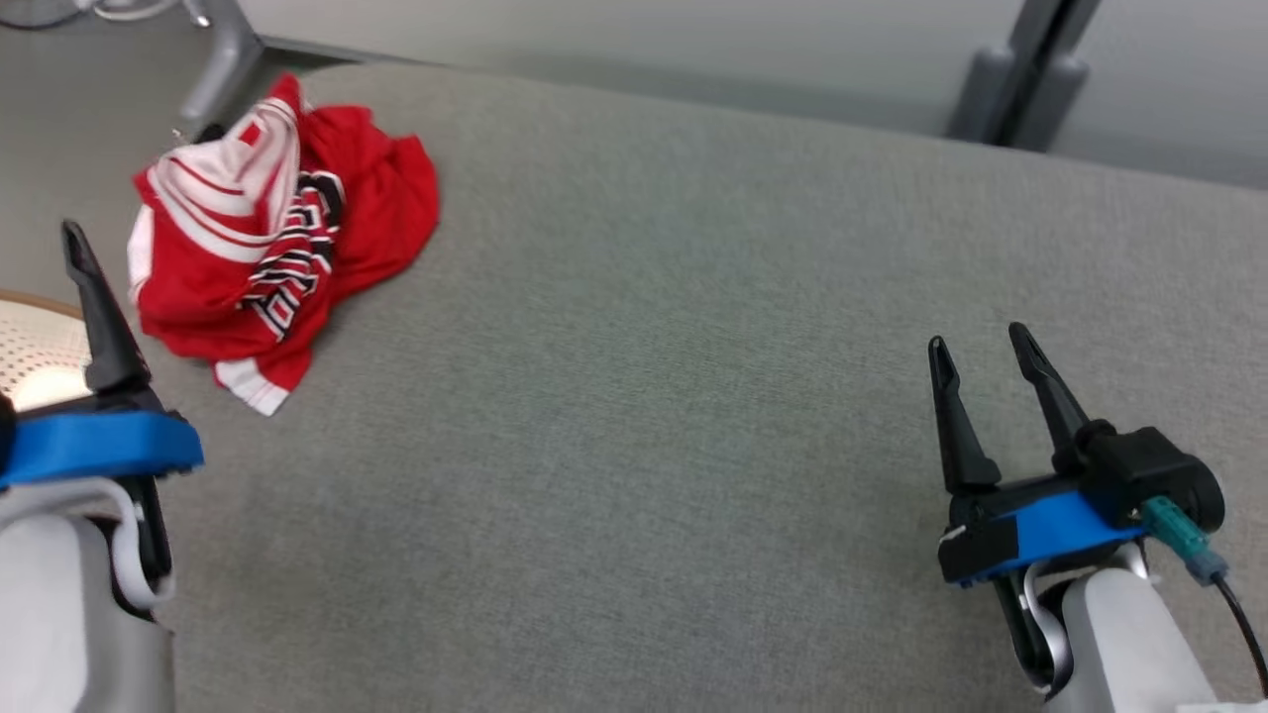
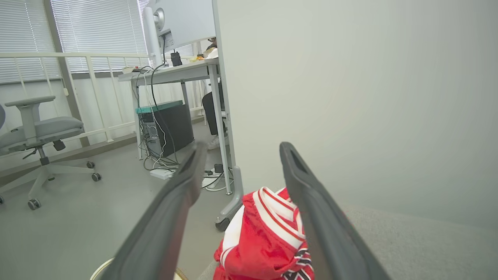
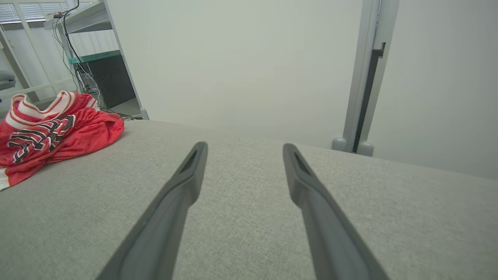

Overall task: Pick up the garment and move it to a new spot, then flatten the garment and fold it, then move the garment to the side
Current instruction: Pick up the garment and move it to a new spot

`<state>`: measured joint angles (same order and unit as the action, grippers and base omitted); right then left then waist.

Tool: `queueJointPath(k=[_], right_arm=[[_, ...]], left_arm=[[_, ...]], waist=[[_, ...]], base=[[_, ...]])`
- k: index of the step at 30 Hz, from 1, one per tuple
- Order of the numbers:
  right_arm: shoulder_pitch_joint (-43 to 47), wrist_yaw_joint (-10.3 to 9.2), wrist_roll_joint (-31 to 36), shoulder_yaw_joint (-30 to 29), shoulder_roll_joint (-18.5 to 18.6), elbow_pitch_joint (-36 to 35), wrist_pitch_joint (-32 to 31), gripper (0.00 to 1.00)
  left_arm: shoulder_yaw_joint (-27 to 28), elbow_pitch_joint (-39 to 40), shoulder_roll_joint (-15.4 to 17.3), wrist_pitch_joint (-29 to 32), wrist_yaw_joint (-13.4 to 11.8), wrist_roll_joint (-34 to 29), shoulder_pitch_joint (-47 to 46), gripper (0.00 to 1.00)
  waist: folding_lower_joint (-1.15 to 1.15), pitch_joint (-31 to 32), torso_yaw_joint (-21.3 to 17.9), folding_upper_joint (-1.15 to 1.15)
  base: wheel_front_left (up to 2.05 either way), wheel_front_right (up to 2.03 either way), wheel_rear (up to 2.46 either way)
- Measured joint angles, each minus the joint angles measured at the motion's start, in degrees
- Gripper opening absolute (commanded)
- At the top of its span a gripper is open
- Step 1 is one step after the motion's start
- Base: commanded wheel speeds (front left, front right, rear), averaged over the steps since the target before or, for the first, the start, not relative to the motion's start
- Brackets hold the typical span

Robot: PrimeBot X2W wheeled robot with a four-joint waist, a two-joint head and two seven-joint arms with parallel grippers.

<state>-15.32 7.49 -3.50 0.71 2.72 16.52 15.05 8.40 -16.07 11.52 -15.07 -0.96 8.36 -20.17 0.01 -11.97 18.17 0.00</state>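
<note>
Red mesh-like fabric, crumpled into a soft heap: that's the garment (image 1: 282,238), sitting at about ten o'clock on the grey woven surface (image 1: 644,396), close to its rounded far-left corner. White-and-red striped trim folds over the top of the pile, black-and-white block lettering runs down the middle, and one white hem pokes out toward six o'clock. The surface itself is a flat, tight weave with no creases, curving off softly at its far edge.

Left gripper (image 2: 243,149) now: its long dark fingers are spread wide, nothing between them, nothing touched. In the head view it stands at eight o'clock, just off the surface's left edge, near the heap but apart from it. From its wrist camera the jersey sits low at six o'clock, past the fingertips.

Right gripper (image 1: 979,339) at four o'clock: also splayed wide and empty, hovering over bare weave, well apart from the garment, which shows at nine o'clock in its wrist view.

Room to move? Plenty of bare grey from centre through three o'clock. A pale partition (image 3: 233,58) stands behind the far edge, and beyond the left edge are smooth floor, a desk (image 2: 171,72) and a grey office chair (image 2: 39,128).
</note>
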Motion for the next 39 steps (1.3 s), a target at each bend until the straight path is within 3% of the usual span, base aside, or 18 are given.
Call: queueJointPath(k=[10,17,24,34,35,36,39], right_arm=[[-3.35,0.0,4.08,-2.09,1.57,-7.39,0.0,1.0],[-4.15,0.0,4.56,-3.16,3.21,-11.9,-0.26,1.0],[-4.14,0.0,4.74,-3.53,3.56,-14.7,-1.11,1.0],[-4.13,0.0,4.68,-2.69,3.65,-15.07,-1.37,1.0],[-4.14,0.0,4.61,-2.63,3.66,-15.02,-1.37,1.0],[-4.14,0.0,4.49,-2.57,3.65,-14.91,-1.37,1.0],[-4.14,0.0,4.36,-2.5,3.61,-14.54,-1.35,1.0]], left_arm=[[7.1,-6.81,7.1,-0.01,2.02,4.3,-13.5,1.0],[6.19,-18.78,10.31,4.0,3.79,5.24,-20.29,1.0],[5.42,-29.22,9.88,13.95,3.03,6.71,-22.8,1.0],[3.98,-34.76,8.33,24.59,4.64,9.34,-23.76,1.0],[3.96,-34.9,8.37,24.75,4.83,9.35,-23.76,0.35],[3.96,-35.06,8.47,24.83,4.86,9.42,-23.76,0.0],[3.89,-34.74,8.76,22.57,5.06,9.72,-23.63,0.0]], waist=[[0.01,-11.3,-7.63,0.0],[0.01,-15.97,-9.3,0.0],[0.0,-17.55,-8.89,0.0],[-0.01,-16.84,-8.47,0.0],[-0.01,-16.71,-8.53,0.0],[-0.01,-16.56,-8.62,0.0],[-0.01,-15.96,-8.92,0.0]], base=[[0.0,0.0,0.0],[0.0,0.0,0.0],[0.0,0.0,0.0],[0.0,0.0,0.0],[0.0,0.0,0.0],[0.0,0.0,0.0],[0.0,0.0,0.0]])
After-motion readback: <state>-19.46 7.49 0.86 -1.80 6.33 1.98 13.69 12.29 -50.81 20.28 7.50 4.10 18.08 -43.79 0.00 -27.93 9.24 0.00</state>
